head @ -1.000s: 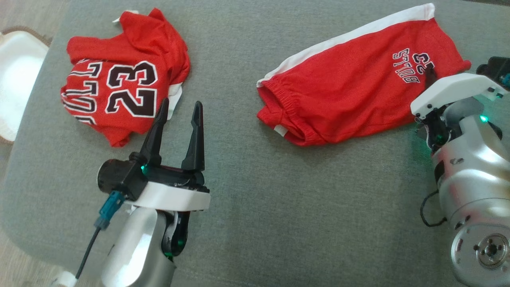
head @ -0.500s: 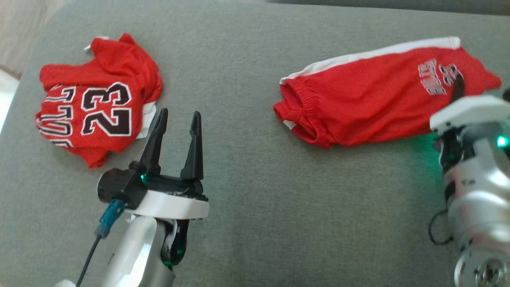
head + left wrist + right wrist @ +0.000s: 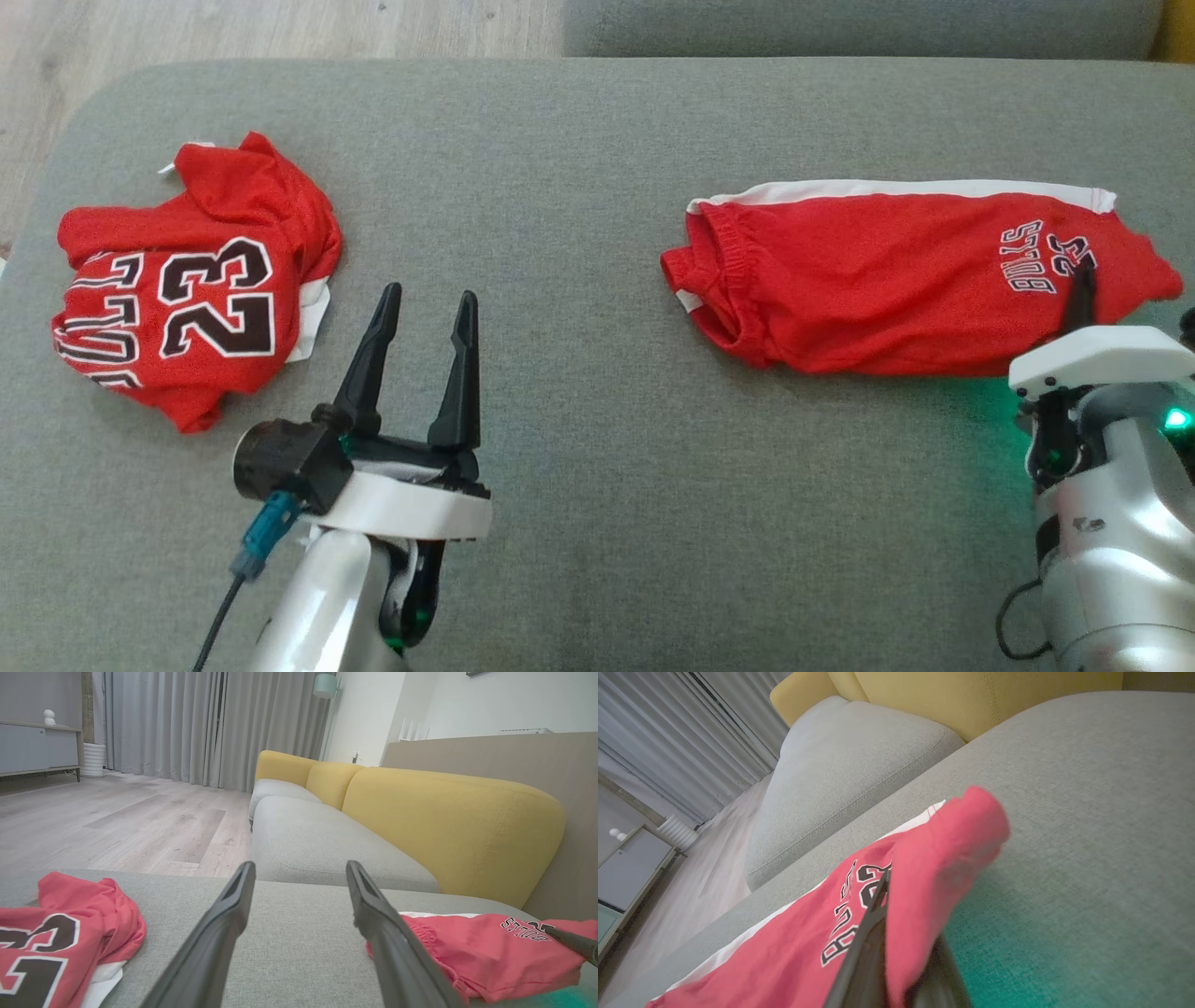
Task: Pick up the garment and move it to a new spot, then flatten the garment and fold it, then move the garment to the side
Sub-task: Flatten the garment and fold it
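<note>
Grey upholstered cushion [image 3: 579, 523], broad and rounded at the corners, serving as the working surface; pale wood floor [image 3: 117, 821] beyond its far edge; yellow sofa [image 3: 444, 821] with a grey seat behind it; grey curtains [image 3: 210, 728] along the back wall.

Item 1: red shorts [image 3: 887, 280], white stripe along the far edge, "BULLS 23" printed in black near the leg hem; lying stretched lengthwise on the right part of the cushion, elastic waistband toward the middle, leg hem toward the right edge; fabric mostly flat, rumpled at the waistband.

Item 2: red jersey [image 3: 187, 317], large black "23" outlined in white; crumpled in a heap on the far left of the cushion, well apart from the shorts; white lining showing at its right edge.

Item 3: left claw [image 3: 428, 294]; two dark fingers spread apart, nothing between them; positioned over bare cushion just beside the jersey's right edge, pointing away from the robot.

Item 4: right claw [image 3: 1083, 289]; fingers pressed together, clamped on the shorts at the leg end beside the print; in the right wrist view a corner of red hem folds over the fingers; green light from the wrist tints the cushion below.
</note>
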